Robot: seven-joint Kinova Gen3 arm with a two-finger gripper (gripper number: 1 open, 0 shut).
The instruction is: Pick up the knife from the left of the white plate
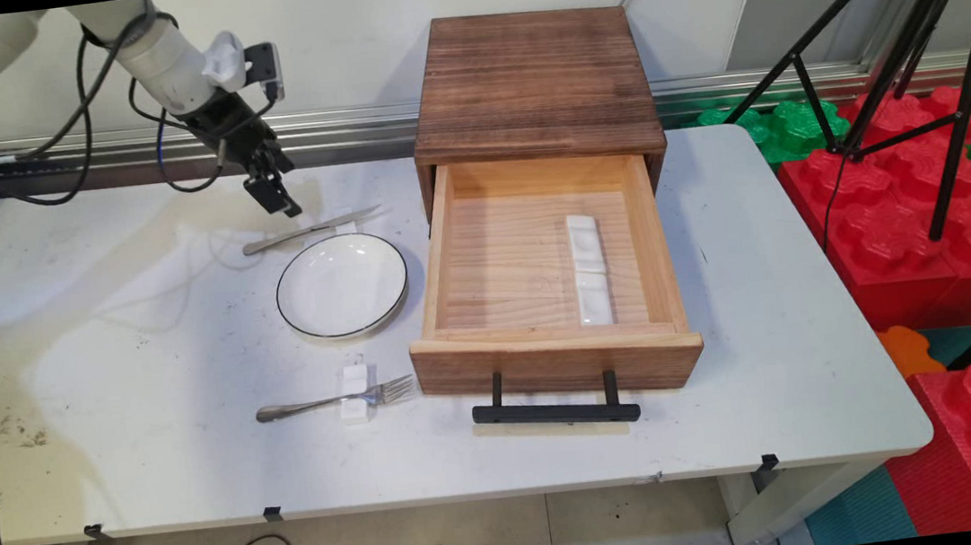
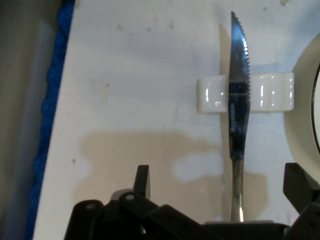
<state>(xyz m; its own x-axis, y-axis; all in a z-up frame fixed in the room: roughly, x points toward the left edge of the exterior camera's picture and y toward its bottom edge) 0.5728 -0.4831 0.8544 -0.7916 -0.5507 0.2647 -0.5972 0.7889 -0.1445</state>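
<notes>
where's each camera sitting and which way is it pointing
Main view: fixed above the table's near side, looking down across it to the wall; shows the arm and claw at upper left.
Hand view: on the hand, looking down along the open claw, its black linkage at the bottom edge.
Shared: the knife on its white rest, and the plate's rim.

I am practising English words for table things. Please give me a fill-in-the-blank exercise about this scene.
1. The knife lies across a small white ____.
2. The wooden drawer stands ____.
3. The hand hangs above the ____.
4. Between knife and fork sits a round ____.

Missing words: rest; open; knife; plate
</notes>
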